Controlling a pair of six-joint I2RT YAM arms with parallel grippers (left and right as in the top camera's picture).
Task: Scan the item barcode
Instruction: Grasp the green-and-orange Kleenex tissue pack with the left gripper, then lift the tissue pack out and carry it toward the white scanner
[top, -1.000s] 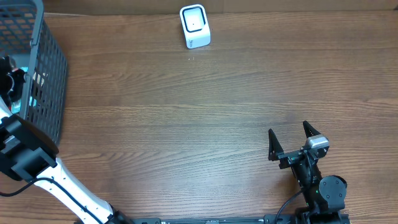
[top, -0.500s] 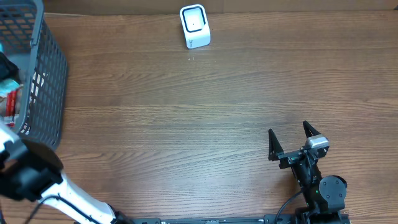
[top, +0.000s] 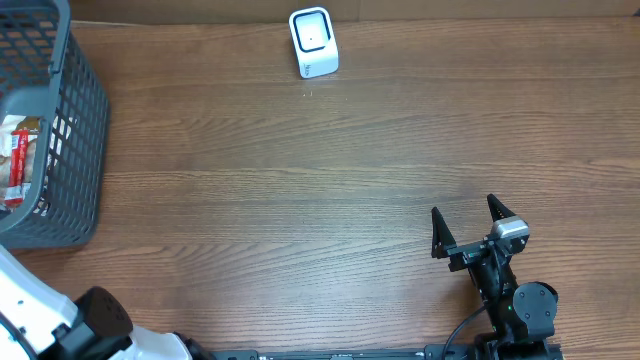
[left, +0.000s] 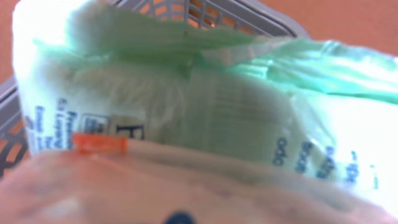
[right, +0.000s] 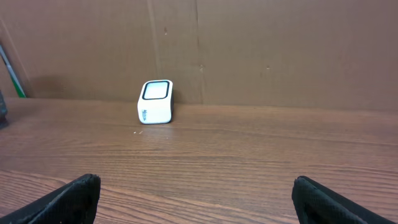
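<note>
Packet (left: 205, 106) of pale green plastic filled the left wrist view, crumpled and close against the lens, with the rim of the grey basket (left: 249, 18) just behind it. From overhead it could not be picked out. The left gripper's fingers were clenched on the packet. The right gripper (top: 464, 208) sat spread wide and empty, well apart. The step in hand looked like fetching the item out of the basket. Next it would need carrying across the table (top: 300, 200) to the white scanner (top: 313, 42) at the far edge, with its printed code turned towards the scanner's window.
</note>
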